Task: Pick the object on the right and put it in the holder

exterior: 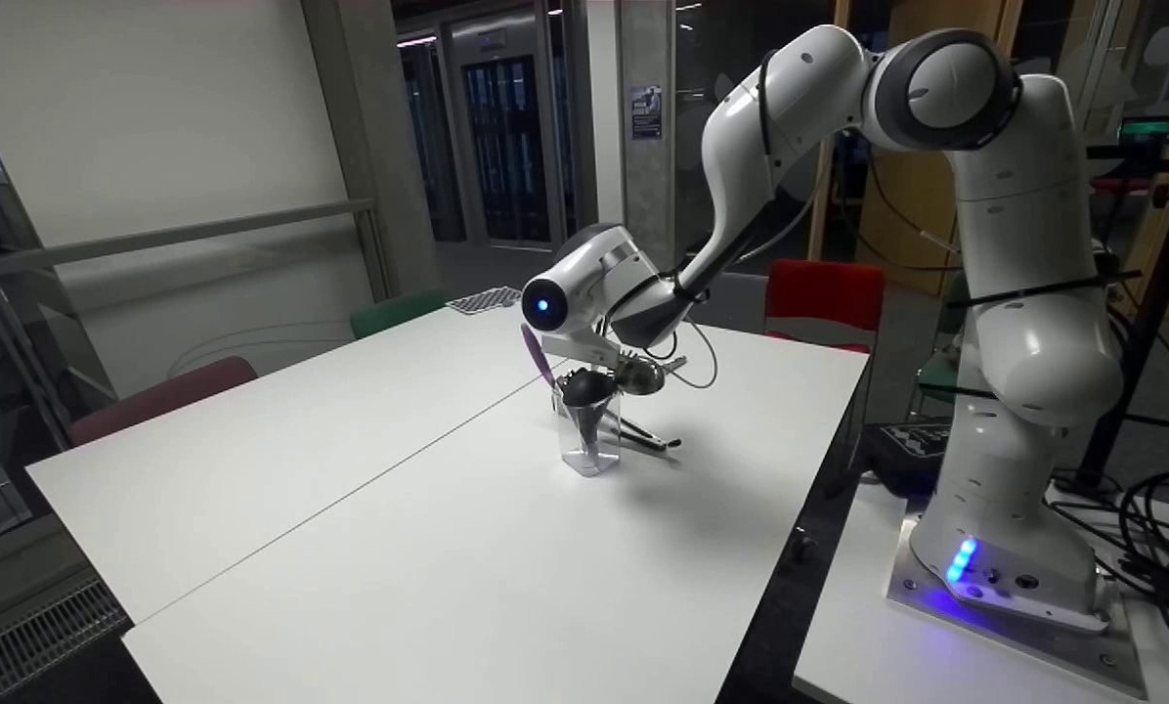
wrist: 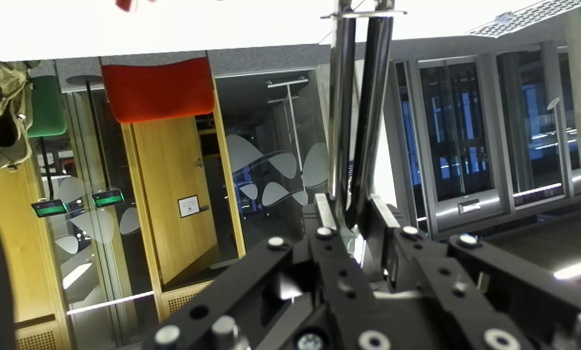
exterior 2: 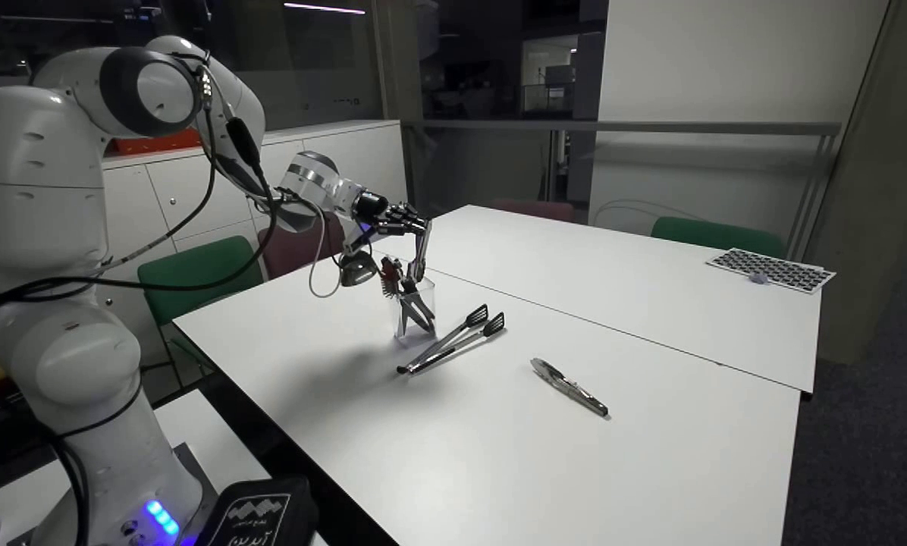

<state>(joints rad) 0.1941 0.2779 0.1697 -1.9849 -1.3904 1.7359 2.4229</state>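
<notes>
The arm [exterior: 778, 112] extends from its base over the white tabletop [exterior: 467, 567], with its wrist above the holder [exterior: 608, 448]. The fingers [wrist: 325, 212] pinch the object [wrist: 342, 107] from both sides; it is a metal utensil with two slim legs set side by side. A thin crosspiece spans the legs well away from the grip, and both legs run out of the wrist view beyond it. In an exterior view the object hangs nearly upright, its lower end overlapping the mouth of the holder; whether that end is inside the rim cannot be determined from here. The holder is a clear cup standing upright on the tabletop, with dark handles seated in it at differing angles. A black ladle [exterior: 587, 387] and a dark red utensil [exterior 2: 389, 277] show at its mouth; a metal ladle [exterior 2: 358, 270] shows on the side toward the base. The spatula tongs [exterior 2: 453, 345] lie just beside the holder, slotted black heads pointing away from the base, arms diverging toward the heads. The plain tongs [exterior 2: 569, 388] lie flat, well apart from the holder. A patterned board [exterior 2: 772, 271] rests near the tabletop edge, close to a green chair [exterior 2: 715, 235]. Blue indicators [exterior: 962, 560] are lit on the base.
</notes>
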